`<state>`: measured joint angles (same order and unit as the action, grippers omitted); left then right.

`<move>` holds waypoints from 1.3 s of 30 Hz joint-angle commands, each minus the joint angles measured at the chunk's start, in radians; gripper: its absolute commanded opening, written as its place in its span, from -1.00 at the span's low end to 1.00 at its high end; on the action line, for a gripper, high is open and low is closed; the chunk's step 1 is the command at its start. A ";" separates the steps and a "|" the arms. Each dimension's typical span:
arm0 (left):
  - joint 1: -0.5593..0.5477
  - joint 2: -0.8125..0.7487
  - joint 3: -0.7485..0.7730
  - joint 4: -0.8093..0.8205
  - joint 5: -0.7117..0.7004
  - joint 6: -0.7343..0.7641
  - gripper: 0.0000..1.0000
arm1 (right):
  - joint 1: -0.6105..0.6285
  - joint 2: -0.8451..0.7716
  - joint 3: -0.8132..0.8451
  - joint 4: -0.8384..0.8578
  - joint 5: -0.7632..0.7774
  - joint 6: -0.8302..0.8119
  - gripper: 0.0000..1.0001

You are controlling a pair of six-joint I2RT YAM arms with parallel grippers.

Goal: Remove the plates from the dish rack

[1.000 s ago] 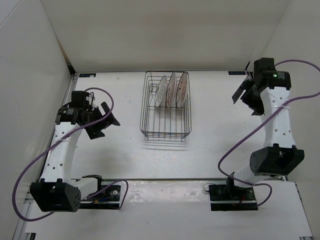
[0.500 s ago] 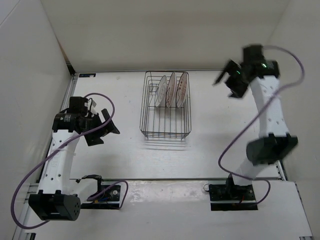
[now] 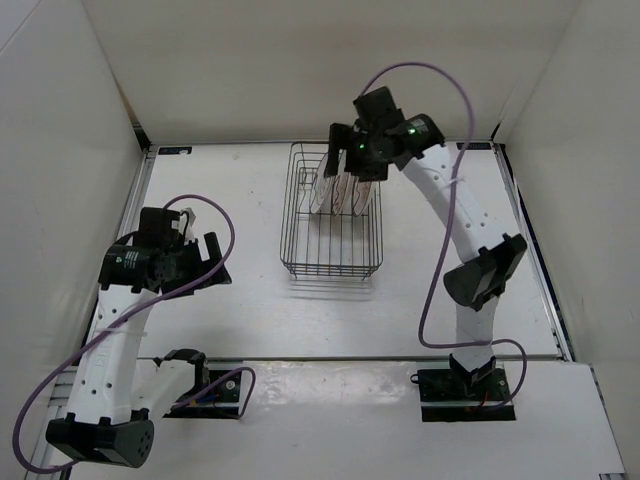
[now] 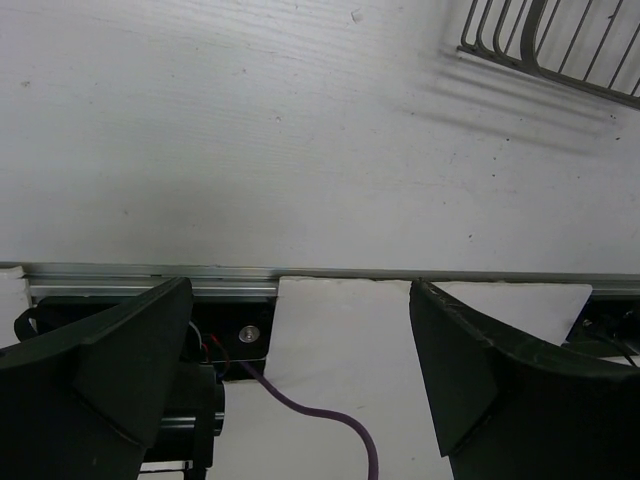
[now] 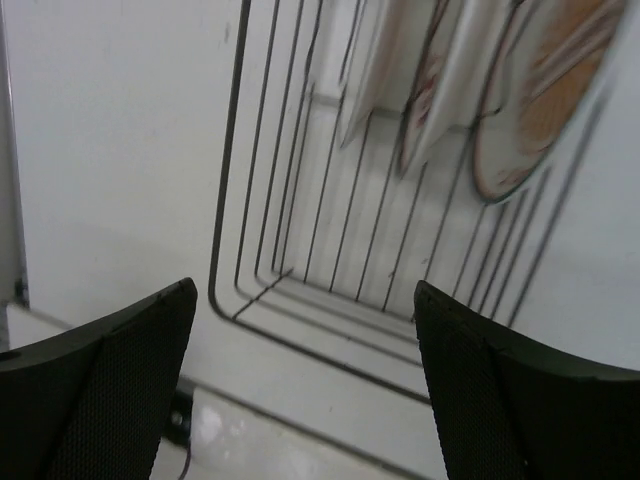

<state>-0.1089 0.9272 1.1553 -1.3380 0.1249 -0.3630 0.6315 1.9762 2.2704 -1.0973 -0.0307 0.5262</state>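
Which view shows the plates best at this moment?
Right wrist: all three plates stand on edge in the dish rack, the orange-centred one rightmost, though cropped at the top. In the top external view the right gripper covers their upper parts. The left wrist shows only a corner of the rack, no plates.

Dark metal wire dish rack (image 3: 330, 238), matt white table (image 3: 250, 300).

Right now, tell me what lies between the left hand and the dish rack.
Nothing: only bare table lies between the left hand and the dish rack, plain in the top external view; the left wrist view agrees.
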 commanded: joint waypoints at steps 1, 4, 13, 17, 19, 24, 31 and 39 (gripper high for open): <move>-0.003 -0.005 -0.002 0.007 -0.025 0.016 1.00 | -0.021 -0.061 0.079 0.035 0.174 -0.076 0.81; -0.005 -0.017 -0.020 0.008 -0.013 0.006 1.00 | -0.042 -0.024 0.123 -0.015 0.262 -0.121 0.76; -0.003 -0.005 -0.020 -0.003 -0.011 0.007 1.00 | -0.102 0.091 0.112 -0.053 0.508 -0.068 0.51; -0.005 0.002 -0.017 -0.003 -0.013 0.012 1.00 | -0.125 0.139 0.107 0.031 0.508 -0.080 0.43; -0.005 0.004 -0.016 -0.009 -0.013 0.013 1.00 | -0.148 0.180 0.117 0.040 0.493 -0.078 0.35; -0.009 0.001 -0.022 -0.023 -0.027 0.027 1.00 | -0.148 0.237 0.091 0.079 0.547 -0.153 0.01; -0.021 0.002 -0.051 -0.032 -0.031 0.029 1.00 | -0.142 0.268 0.112 0.123 0.634 -0.255 -0.90; -0.021 0.007 -0.071 -0.016 -0.011 0.029 1.00 | -0.112 0.225 0.129 0.157 0.689 -0.313 -1.00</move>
<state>-0.1268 0.9398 1.0855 -1.3518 0.1078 -0.3439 0.5072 2.2513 2.3600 -1.0260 0.6006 0.2474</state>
